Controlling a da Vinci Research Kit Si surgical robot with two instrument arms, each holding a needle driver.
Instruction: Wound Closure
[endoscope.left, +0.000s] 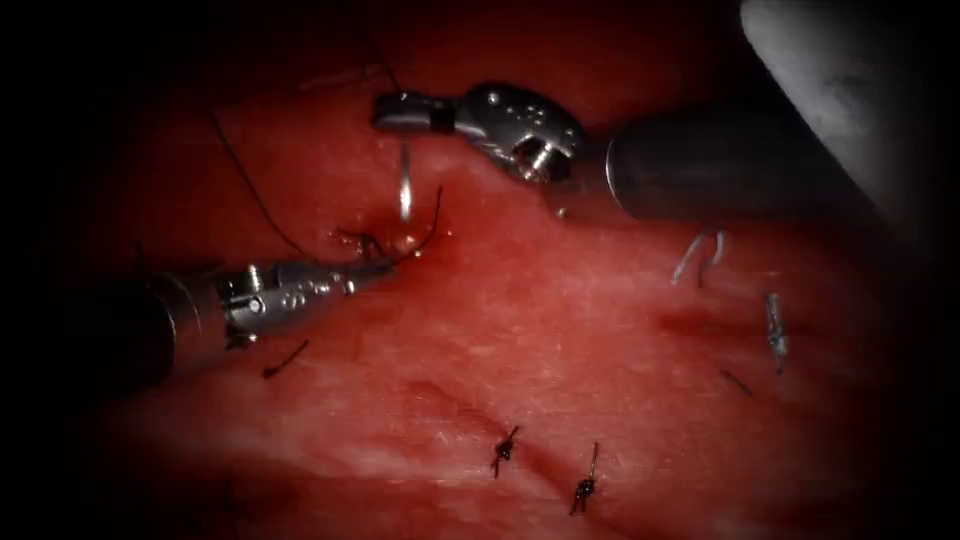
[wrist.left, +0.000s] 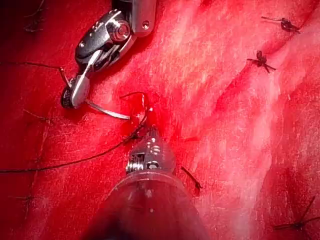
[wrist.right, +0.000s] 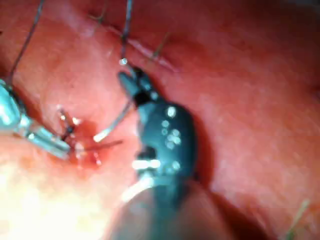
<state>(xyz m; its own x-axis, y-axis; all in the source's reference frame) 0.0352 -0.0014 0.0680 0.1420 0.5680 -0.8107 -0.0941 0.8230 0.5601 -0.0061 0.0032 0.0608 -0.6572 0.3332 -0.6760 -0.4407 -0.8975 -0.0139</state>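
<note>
Needle (endoscope.left: 405, 185) held near its tail in your right tool (endoscope.left: 400, 112), jaws clamped.
Left wrist view shows its curve; tip down, entering tissue (endoscope.left: 560, 330) beside your left tool (endoscope.left: 375, 270), jaws closed at thread (endoscope.left: 250, 185).

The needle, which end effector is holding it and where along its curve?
The right end effector holds the needle near its blunt end; its tip sits in the tissue. The left end effector grips the thread.
</note>
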